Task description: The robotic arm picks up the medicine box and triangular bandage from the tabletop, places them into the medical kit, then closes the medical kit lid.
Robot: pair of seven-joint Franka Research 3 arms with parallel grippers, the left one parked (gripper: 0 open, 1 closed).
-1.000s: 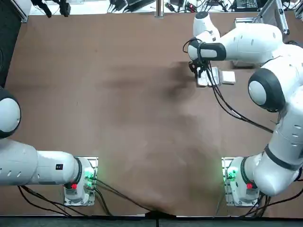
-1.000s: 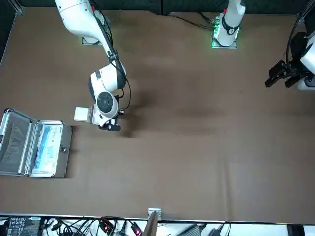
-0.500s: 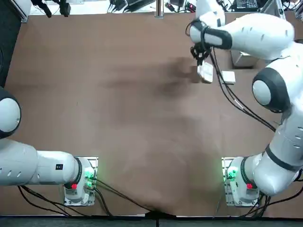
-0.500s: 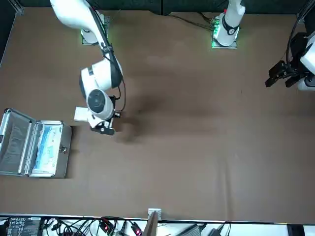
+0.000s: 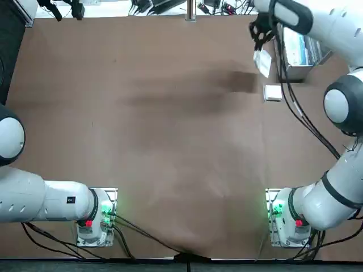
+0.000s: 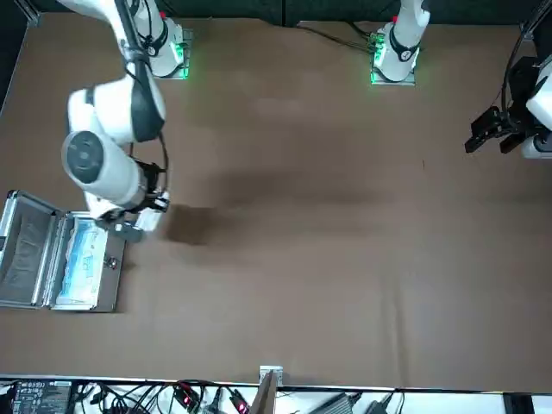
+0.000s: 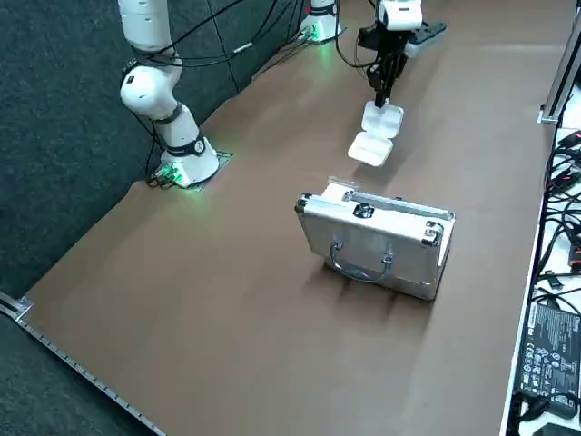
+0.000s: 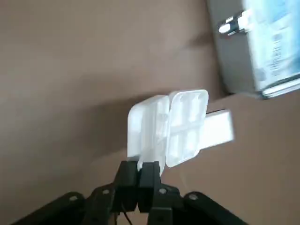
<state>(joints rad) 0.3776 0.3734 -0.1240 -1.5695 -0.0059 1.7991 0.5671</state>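
The right claw (image 8: 138, 176), clenched on the medicine box (image 8: 166, 129), has lifted it off the bench (image 5: 142, 141) toward the open medical kit (image 7: 377, 238); the triangular bandage (image 5: 273, 92) remains beside the kit.

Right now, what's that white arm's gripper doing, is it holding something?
Right gripper: shut on the white pill-box-like item, lifted above the table beside the open medical kit; the other white item lies on the table.

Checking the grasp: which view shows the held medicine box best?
Right wrist view: the right end effector, near the medical kit, pinches the medicine box. Right side shows it hanging; top and front partly hide it.
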